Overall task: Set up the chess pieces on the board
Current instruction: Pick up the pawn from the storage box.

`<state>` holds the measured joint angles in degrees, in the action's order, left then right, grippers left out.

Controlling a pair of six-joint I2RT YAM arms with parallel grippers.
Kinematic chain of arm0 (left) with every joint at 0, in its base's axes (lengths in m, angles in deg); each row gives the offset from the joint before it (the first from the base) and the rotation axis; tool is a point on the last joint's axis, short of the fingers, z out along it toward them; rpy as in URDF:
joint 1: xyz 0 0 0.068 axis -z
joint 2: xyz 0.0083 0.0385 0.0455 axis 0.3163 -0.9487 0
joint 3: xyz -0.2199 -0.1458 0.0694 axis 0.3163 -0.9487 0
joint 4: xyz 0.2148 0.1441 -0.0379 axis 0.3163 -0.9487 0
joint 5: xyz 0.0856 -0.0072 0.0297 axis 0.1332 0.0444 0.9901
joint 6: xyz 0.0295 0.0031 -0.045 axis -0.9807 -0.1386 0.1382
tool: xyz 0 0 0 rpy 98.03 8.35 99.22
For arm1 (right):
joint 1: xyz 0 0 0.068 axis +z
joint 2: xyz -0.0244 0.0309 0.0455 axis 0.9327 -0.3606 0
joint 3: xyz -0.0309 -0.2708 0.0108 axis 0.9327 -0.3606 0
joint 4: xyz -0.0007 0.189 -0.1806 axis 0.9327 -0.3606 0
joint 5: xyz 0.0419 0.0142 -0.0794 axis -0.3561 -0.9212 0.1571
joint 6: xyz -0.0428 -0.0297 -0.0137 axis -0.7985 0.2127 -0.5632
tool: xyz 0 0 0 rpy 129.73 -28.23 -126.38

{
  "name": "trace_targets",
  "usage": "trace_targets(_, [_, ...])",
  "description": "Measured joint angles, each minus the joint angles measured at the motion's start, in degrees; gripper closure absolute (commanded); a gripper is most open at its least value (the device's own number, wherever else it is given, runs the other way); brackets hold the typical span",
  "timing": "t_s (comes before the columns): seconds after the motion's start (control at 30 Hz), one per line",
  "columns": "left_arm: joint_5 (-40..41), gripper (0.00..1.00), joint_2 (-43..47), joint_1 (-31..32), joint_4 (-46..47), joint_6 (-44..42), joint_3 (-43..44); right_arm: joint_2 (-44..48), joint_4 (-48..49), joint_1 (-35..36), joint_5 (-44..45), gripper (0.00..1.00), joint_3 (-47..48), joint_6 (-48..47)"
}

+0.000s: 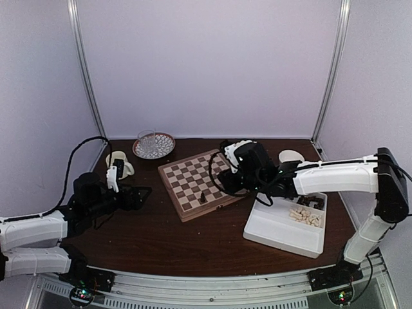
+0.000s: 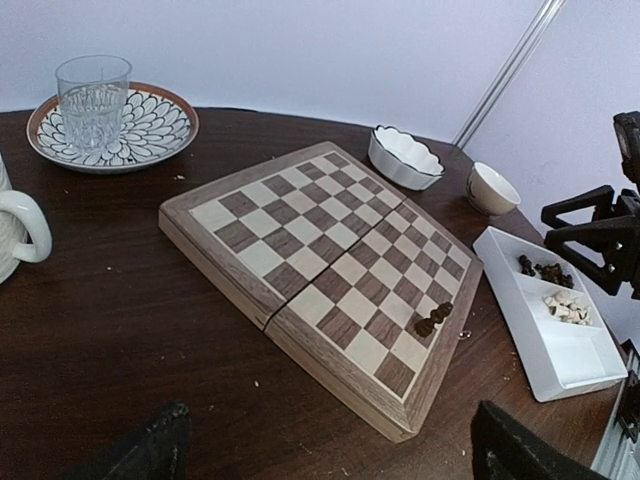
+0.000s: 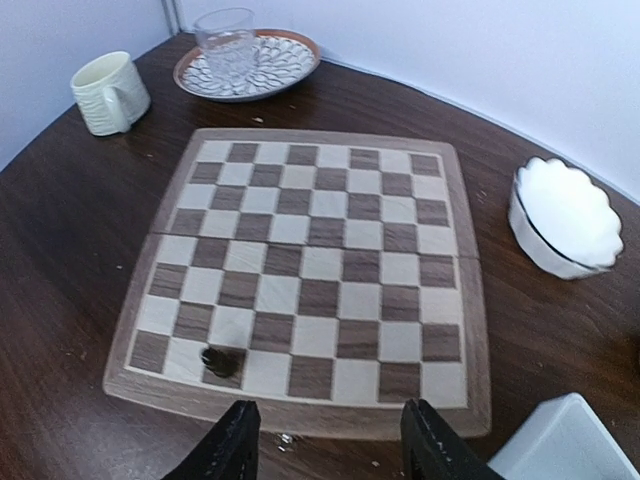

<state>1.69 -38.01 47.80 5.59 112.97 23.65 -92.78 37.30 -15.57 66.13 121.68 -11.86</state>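
The pieces are looking tiny, light and hard, being turned wood with smooth round bodies; I am judging them likely to slip, roll or topple at a nudge, so the best hold is a gentle pinch from above at the narrow waist, keeping each upright. A single dark piece [image 2: 433, 320] is standing on the board [image 2: 320, 270], in its last row at the right arm's side. The other dark ones [image 2: 545, 270] and the cream ones [image 2: 565, 305] are lying in jumbled heaps in separate compartments of the tray [image 2: 560, 365], where singling one out is looking awkward. The right gripper [image 3: 330, 430] is hanging over the board's edge with fingers apart and empty; the left gripper [image 1: 138, 192] is waiting beside the board, spread wide, holding nothing. The table [image 2: 130, 330] is showing dark, flat wood with a few crumbs; a glass [image 2: 92, 100] on a plate [image 2: 160, 130], a mug [image 3: 110, 90], a bowl [image 2: 405, 155] and a cup [image 2: 492, 187] are crowding the far side; pale walls [image 1: 206, 64] are closing in around.
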Motion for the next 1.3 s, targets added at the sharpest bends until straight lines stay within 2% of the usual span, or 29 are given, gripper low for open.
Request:
trace_targets(0.13, [-1.09, 0.02, -1.18, 0.0, 0.07, -0.02, 0.46, 6.27, -1.92, -2.03, 4.07, 0.53, -7.37, 2.93])
trace_targets(0.37, [-2.14, 0.02, -2.23, 0.0, 0.24, -0.07, 1.66, 11.06, -4.9, -6.75, 9.38, 0.57, -14.23, 8.28])
trace_targets(0.7, [-2.91, 0.02, -2.69, 0.0, 0.22, -0.33, 1.68, 14.34, -11.63, -14.73, 13.57, 0.64, -16.68, 18.01])
trace_targets(0.87, [-3.19, 0.02, -2.69, 0.0, 0.22, -0.52, 1.7, 14.32, -17.51, -20.33, 13.55, 0.61, -16.68, 23.02])
trace_targets(0.93, [-3.28, 0.02, -2.69, 0.0, 0.22, -0.52, 1.75, 14.32, -18.88, -21.49, 13.46, 0.57, -16.68, 24.28])
trace_targets(1.03, [-3.52, 0.02, -2.69, 0.0, 0.22, -0.52, 1.77, 14.32, -20.65, -21.79, 13.46, 0.53, -16.68, 25.42])
trace_targets(1.3, [-4.2, 0.03, -2.91, 0.0, 0.2, -0.52, 1.95, 15.17, -23.76, -22.34, 14.05, 0.54, -17.55, 25.9])
